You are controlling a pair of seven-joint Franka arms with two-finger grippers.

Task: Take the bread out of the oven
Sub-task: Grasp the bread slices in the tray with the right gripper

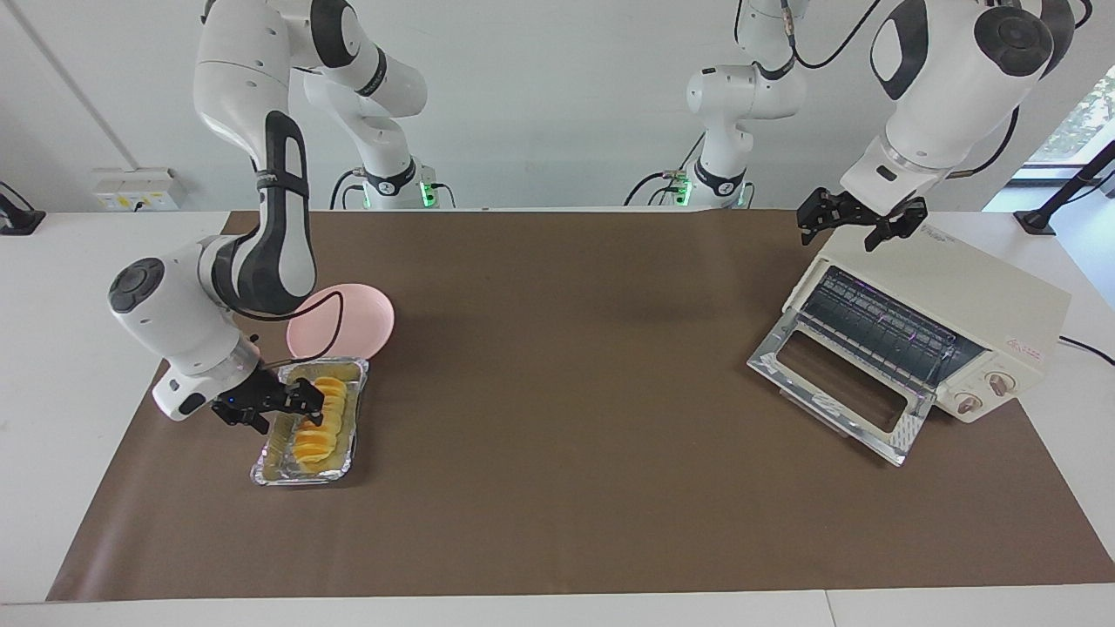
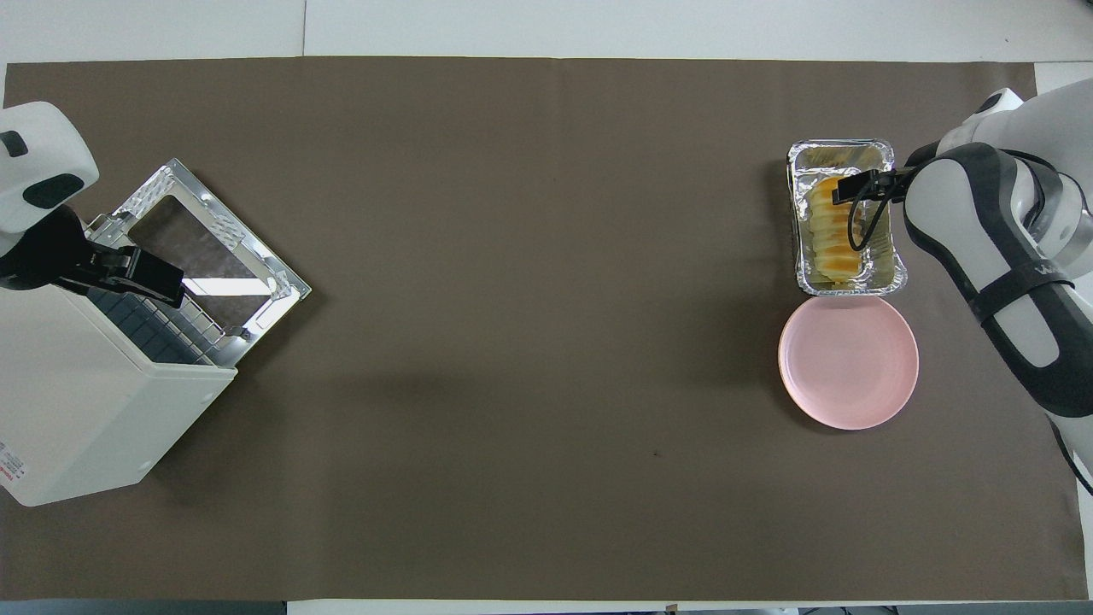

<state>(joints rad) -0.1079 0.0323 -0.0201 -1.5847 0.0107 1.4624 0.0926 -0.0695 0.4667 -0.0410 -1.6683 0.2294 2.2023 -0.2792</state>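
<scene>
Brown-covered tabletop point(image 1: 557, 366), white wall at the robots' end. Clock directions are given for the facing view.

Oven point(image 1: 967, 292) is at 3 o'clock on the tabletop, toward the left arm's end. Its door point(image 1: 836, 392) is folded down flat and the rack point(image 1: 880, 326) is seen bare. Bread point(image 1: 318, 422) is already out: it is lying in a foil tray point(image 1: 300, 475) at 8 o'clock, toward the right arm's end. A pink plate point(image 1: 357, 318) is set at 1 o'clock from the tray, just beside it and nearer to the robots.

Right gripper point(image 1: 277, 405) is placed low over the tray's edge and the bread. Its fingers are spread wide and nothing is gripped. Contact with the foil cannot be told. Left gripper point(image 1: 858, 226) is parked over the oven's top edge, fingers wide, nothing held; that arm is waiting.

Task is judged not yet done; the bread, still in the tray, is left to be gripped.

Risks from here:
- The foil rim could be snagged by a finger if the right gripper is pulled out sideways. The light tray would then be dragged or tipped and the bread spilled.
- The cable loop hanging at the right wrist is seen over the tray and could catch the foil edge.
- If the bread is to be gripped, a soft loaf could be crushed by a hard close, or the tray lifted along with it.
- The tray could be pushed into the plate, given how close they are.
- The lowered door could be struck if the left arm is brought down carelessly.
</scene>
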